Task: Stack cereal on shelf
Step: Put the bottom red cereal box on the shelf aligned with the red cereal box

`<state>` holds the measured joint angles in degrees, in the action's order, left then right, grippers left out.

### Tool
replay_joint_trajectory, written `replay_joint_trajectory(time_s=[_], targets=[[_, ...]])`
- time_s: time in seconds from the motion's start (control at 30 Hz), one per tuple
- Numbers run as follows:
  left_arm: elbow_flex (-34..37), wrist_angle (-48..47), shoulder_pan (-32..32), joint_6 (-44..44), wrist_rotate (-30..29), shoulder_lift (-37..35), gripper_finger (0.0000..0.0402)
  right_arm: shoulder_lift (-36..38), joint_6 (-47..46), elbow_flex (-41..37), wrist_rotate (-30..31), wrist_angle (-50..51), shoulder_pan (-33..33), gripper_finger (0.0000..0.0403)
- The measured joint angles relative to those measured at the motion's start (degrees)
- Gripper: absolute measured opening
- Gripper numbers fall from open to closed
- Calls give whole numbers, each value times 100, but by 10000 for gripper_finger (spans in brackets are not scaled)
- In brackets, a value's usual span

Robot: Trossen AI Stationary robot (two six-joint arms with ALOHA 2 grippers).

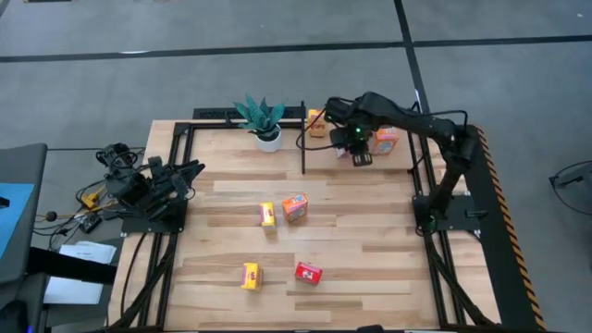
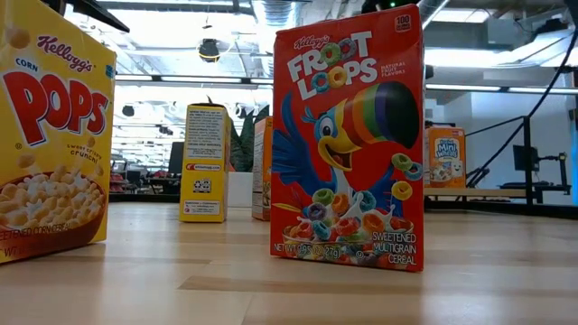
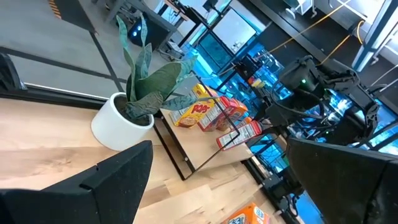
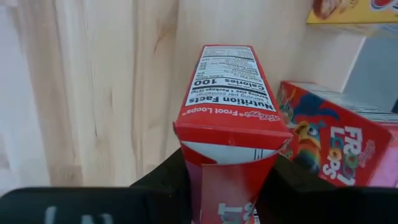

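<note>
My right gripper (image 1: 359, 150) is over the shelf (image 1: 328, 159) at the table's far right, shut on a red Froot Loops cereal box (image 4: 227, 106). A second red Froot Loops box (image 4: 333, 149) lies on the shelf beside it, and a yellow box (image 4: 345, 9) lies beyond. More boxes (image 1: 317, 122) (image 1: 387, 141) sit on the shelf. Two yellow boxes (image 1: 267, 215) (image 1: 251, 275), an orange one (image 1: 295, 206) and a red one (image 1: 308, 273) stand on the table's middle and near part. My left gripper (image 3: 211, 186) is open and empty at the table's left edge. My right gripper pinches the red box between its two fingers (image 4: 165, 180), one on each broad face, near the end with the flap (image 4: 227, 152). The box reaches away from the fingers with its narrow nutrition panel (image 4: 227, 78) facing the camera. Whether it touches the shelf I cannot tell.
A potted green plant (image 1: 262, 120) in a white pot stands at the far edge, left of the shelf's black post (image 1: 302, 139). Black rails frame both table sides. In the low view a Corn Pops box (image 2: 50, 135) and a Froot Loops box (image 2: 348, 144) stand close.
</note>
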<state>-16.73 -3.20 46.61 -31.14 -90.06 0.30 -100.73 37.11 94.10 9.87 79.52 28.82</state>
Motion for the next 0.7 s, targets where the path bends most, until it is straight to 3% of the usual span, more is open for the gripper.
replay_joint_trajectory(time_s=[0.7], targets=[[-1, -140, -2, -9, 2, 0, 359, -299, 150, 10, 72, 79, 400, 145]])
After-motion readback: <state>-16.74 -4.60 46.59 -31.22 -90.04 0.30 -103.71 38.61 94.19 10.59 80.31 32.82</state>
